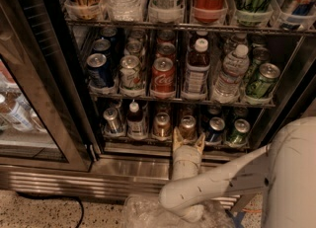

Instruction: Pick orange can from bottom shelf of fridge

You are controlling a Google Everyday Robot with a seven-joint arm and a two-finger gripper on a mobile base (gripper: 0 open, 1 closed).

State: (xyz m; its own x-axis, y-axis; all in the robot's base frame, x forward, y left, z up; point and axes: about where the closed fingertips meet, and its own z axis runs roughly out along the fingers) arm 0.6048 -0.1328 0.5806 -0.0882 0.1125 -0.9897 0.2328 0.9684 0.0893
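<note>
The fridge (pixel 129 167) stands open, its glass door (pixel 29 103) swung to the left. On the bottom shelf (pixel 143 140) stands a row of short cans and one small bottle (pixel 134 120). The orange can (pixel 187 125), coppery with a silver top, stands near the middle of the row. A similar coppery can (pixel 161 125) stands just left of it. My gripper (pixel 188 139) is open at the shelf's front edge, right in front of the orange can. One finger is on each side of the can's lower part and neither closes on it. The white arm (pixel 222 182) reaches in from the lower right.
Right of the orange can stand a dark blue can (pixel 215 129) and a green can (pixel 239 132); a silver can (pixel 112 120) is at the far left. The rack above (pixel 173 99) holds cans and bottles close overhead. A black cable (pixel 59 201) lies on the floor.
</note>
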